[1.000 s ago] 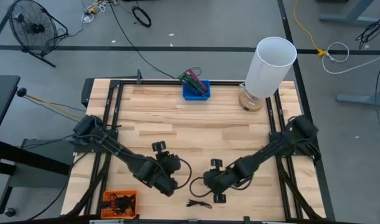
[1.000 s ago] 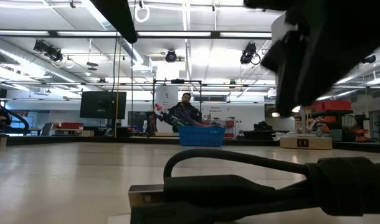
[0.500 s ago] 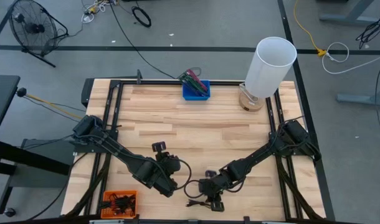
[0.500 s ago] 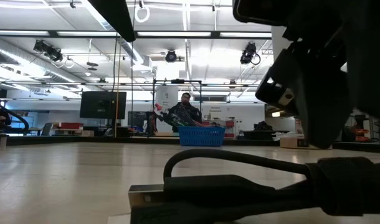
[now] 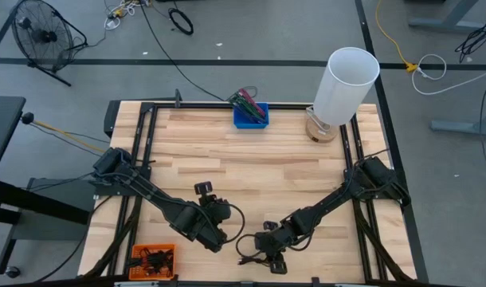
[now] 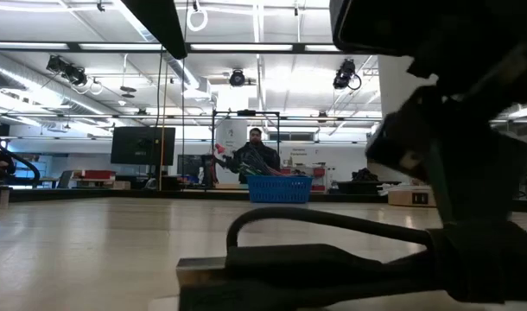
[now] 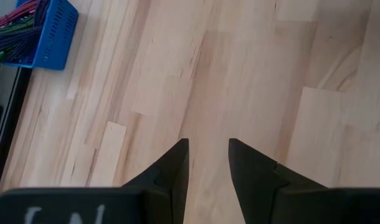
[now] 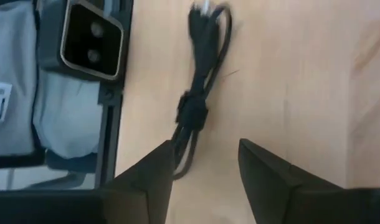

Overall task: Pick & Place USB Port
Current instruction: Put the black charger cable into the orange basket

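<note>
In the high view, the right gripper is seen low over the near edge of the table, directly above the bundled USB cable, which lies just inside that edge, near its middle. The right arm is stretched out long and flat from the right edge toward the cable. The left gripper is parked just beside it, toward the near-left corner, where an orange box sits. A blue bin is placed at the far edge.

In the low view, the cable is shown flat on the wood, its plug end pointing away from the dark mass of the right gripper hanging over its other end.

In the left wrist view, the left fingers are held apart over bare wood, with nothing between them.

In the right wrist view, the right fingers are spread, empty, with the cable ahead of them and its loop end at the fingertips. A miss is judged possible: the cable lies off-centre toward one finger, so it could be nudged aside, or only a loose loop pinched, leaving the bundle to slip free.
</note>
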`<control>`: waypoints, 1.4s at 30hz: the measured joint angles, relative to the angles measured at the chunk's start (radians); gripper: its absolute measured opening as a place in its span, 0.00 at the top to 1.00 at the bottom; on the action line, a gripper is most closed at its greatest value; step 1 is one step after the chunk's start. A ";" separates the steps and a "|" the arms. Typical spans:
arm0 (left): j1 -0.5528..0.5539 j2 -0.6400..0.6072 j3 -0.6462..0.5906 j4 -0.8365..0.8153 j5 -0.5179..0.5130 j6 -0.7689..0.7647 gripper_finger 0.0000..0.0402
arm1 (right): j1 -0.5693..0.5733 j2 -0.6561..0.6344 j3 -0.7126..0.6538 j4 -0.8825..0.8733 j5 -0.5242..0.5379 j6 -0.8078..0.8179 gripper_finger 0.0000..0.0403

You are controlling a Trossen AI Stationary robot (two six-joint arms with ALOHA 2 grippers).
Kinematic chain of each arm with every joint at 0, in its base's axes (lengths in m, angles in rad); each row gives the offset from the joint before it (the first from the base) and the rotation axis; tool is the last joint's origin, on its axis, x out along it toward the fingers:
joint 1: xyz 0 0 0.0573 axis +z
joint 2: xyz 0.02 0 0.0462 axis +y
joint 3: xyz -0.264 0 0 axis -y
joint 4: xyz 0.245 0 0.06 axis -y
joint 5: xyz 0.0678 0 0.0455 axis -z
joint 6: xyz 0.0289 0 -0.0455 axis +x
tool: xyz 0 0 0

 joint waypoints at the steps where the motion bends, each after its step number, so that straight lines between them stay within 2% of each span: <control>1: 0.000 0.000 0.000 0.000 0.001 0.000 0.71 | 0.000 0.013 0.000 0.017 -0.016 0.002 0.54; 7: 0.000 0.000 0.000 0.001 0.002 -0.002 0.71 | -0.001 0.040 0.000 0.086 -0.060 -0.013 0.51; 12: 0.000 0.000 0.000 0.002 0.002 -0.002 0.71 | -0.002 0.040 0.000 0.093 -0.060 -0.028 0.55; 16: 0.000 0.000 0.000 0.002 0.002 -0.002 0.71 | -0.002 0.040 0.000 0.087 -0.060 -0.039 0.68; 20: 0.000 0.000 0.000 0.002 0.003 -0.002 0.71 | -0.007 0.040 0.000 0.085 -0.083 -0.059 0.92; 21: 0.000 0.000 0.000 0.002 0.002 -0.002 0.71 | -0.009 0.040 0.000 0.084 -0.085 -0.075 0.96; 29: 0.000 0.000 0.000 0.003 0.001 -0.002 0.71 | -0.028 0.038 0.000 0.072 -0.073 -0.117 0.99; 34: 0.000 0.000 0.000 0.010 0.000 0.001 0.71 | -0.083 -0.002 0.000 -0.019 -0.032 -0.207 1.00; 42: 0.002 0.000 0.000 0.043 -0.021 0.042 0.71 | -0.237 -0.187 0.000 -0.306 0.216 -0.313 1.00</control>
